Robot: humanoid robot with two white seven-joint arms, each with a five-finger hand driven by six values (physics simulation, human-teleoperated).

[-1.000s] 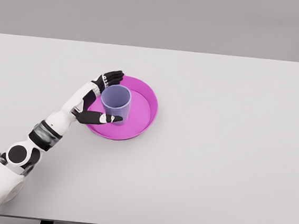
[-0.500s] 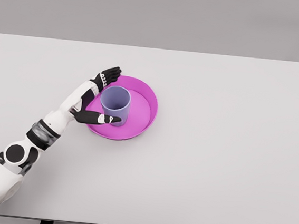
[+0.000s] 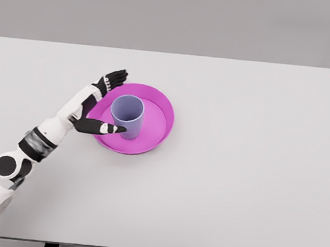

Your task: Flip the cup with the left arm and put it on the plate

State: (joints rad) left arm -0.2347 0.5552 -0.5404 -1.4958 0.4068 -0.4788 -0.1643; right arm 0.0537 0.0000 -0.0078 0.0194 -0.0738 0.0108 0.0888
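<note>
Your left hand [image 3: 97, 102] sat at the left rim of the plate, fingers spread and empty, thumb reaching toward the cup's near side, other fingers off past the far-left rim. The lilac plastic cup [image 3: 127, 115] stood upright, mouth up, in the left half of the round magenta plate [image 3: 156, 121]. Plate rested on the white table [image 3: 248, 166], left of centre.

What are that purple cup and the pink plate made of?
The cup looks like thin, slightly see-through plastic: pink shows faintly through its wall. The plate looks like opaque, smooth magenta plastic with a raised rim and soft sheen. Both are simulator renders, so this is only appearance.
</note>
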